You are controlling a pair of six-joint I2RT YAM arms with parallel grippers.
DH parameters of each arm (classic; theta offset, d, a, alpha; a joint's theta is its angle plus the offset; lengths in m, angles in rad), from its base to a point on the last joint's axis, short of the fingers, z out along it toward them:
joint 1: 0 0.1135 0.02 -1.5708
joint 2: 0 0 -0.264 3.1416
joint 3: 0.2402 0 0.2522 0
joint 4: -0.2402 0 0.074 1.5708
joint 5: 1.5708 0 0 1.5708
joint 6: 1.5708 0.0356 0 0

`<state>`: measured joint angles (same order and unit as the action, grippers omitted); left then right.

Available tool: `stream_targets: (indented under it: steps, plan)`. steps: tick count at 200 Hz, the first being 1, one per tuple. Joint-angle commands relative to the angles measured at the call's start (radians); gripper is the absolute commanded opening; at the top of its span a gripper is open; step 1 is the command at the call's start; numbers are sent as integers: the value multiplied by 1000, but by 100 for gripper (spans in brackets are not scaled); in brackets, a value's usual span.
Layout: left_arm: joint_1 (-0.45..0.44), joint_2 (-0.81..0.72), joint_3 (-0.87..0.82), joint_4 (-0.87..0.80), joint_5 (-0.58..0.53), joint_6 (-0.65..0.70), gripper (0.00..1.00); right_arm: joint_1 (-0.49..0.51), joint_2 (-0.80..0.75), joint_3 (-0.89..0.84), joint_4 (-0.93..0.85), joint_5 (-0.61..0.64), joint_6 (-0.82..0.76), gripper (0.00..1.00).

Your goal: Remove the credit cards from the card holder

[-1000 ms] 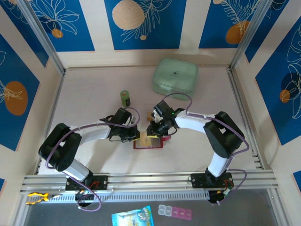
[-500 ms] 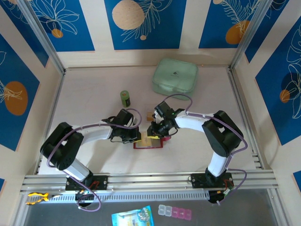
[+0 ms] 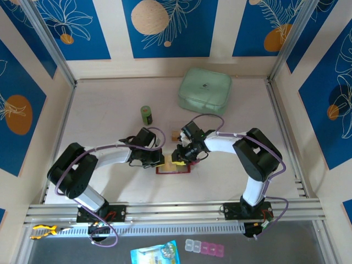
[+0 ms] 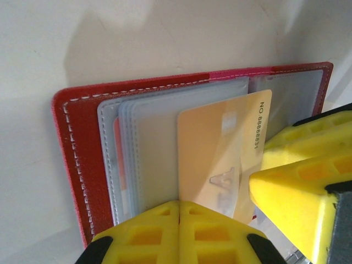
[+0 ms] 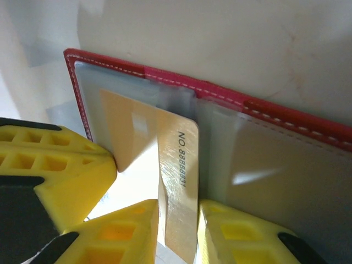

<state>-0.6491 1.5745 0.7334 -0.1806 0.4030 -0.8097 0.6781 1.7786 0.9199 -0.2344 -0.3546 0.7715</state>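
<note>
The card holder (image 3: 175,170) lies open on the table, red with clear pockets (image 4: 154,126). My left gripper (image 4: 179,212) is shut, its tips pressed down on the pockets at the holder's left half (image 3: 158,160). An orange-tan credit card (image 4: 220,154) printed with a number sticks partly out of a pocket. My right gripper (image 5: 179,231) has a finger against each side of this credit card (image 5: 179,181) but is not yet shut on it. From above, the right gripper (image 3: 178,158) sits over the holder's middle, close to the left one.
A large mint-green case (image 3: 204,89) lies at the back right. A small green cylinder (image 3: 146,114) stands behind the left arm. A small tan piece (image 3: 176,135) lies on the table just behind the holder. Metal rails run along both sides.
My right gripper has barely moved. The left gripper has stayed in place, shut on the pockets.
</note>
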Motion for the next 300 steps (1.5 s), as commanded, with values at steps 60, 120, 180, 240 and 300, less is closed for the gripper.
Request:
stream_targets:
  steps: [60,120,180,240,300]
  plan:
    - [-7,27,14,-43,-26,9,2,-11,-39,-41,53,-57,39,21]
    - [-7,27,21,-54,-30,13,2,-24,-67,-52,24,-37,25,13]
    - [-7,27,26,-57,-29,14,2,-56,-131,-84,-27,-12,-8,9]
    - [-6,18,39,-36,-11,3,3,-81,-207,-36,-173,42,-108,6]
    - [-6,-62,54,-35,-30,9,10,-112,-235,123,-399,146,-459,3]
